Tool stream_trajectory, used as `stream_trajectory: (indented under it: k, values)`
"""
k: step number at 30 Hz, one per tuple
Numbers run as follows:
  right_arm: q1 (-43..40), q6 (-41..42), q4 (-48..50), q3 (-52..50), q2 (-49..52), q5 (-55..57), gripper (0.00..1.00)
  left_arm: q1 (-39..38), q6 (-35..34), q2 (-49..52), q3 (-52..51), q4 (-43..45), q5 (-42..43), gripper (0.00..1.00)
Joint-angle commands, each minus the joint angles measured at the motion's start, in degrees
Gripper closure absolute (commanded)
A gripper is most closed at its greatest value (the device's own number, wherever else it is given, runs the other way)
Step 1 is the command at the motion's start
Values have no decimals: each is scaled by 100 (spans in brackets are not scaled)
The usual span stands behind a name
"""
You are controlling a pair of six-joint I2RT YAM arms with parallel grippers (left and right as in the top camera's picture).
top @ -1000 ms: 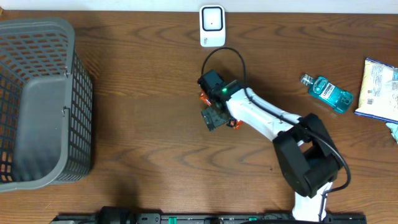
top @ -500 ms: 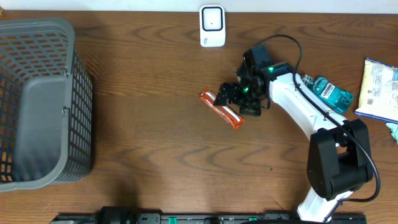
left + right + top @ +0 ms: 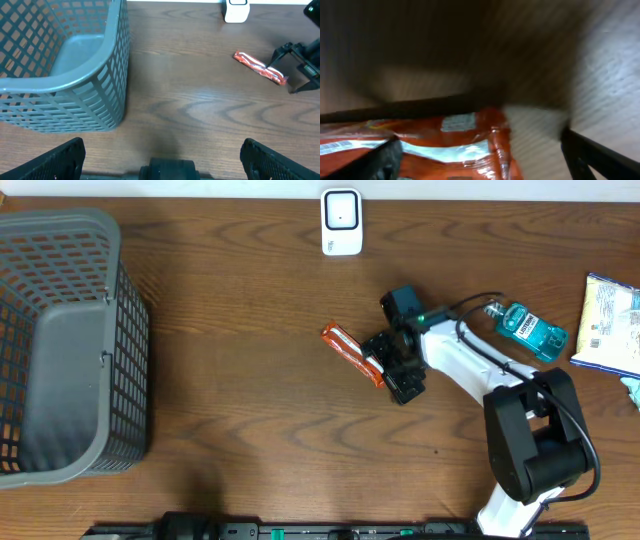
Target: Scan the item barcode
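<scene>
Orange snack bar (image 3: pixel 350 353) lies flat on table (image 3: pixel 250 420), mid-scene, on near side of white scanner (image 3: pixel 341 221) at far edge. Right gripper (image 3: pixel 386 368) spread wide, bar's right end between fingertips, not pinched. Left gripper (image 3: pixel 162 162) spread, holds nothing. Grey basket (image 3: pixel 60 340) at left.

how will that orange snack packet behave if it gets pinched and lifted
The orange snack packet looks thin and flat, so it is probably light and unlikely to roll. Its glossy surface may slip or crumple when pinched.
</scene>
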Motion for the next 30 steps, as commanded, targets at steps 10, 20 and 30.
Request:
stream_trajectory:
  k: [10, 20, 30]
  values:
    - [184, -918, 1429, -761, 48, 269, 4, 31, -7, 22, -9, -435, -35, 1]
    - [367, -1375, 1137, -763, 59, 258, 12, 31, -4, 22, -9, -435, -35, 1]
    - [389, -1790, 1141, -761, 170, 835, 20, 31, -7, 24, -9, -435, -35, 1]
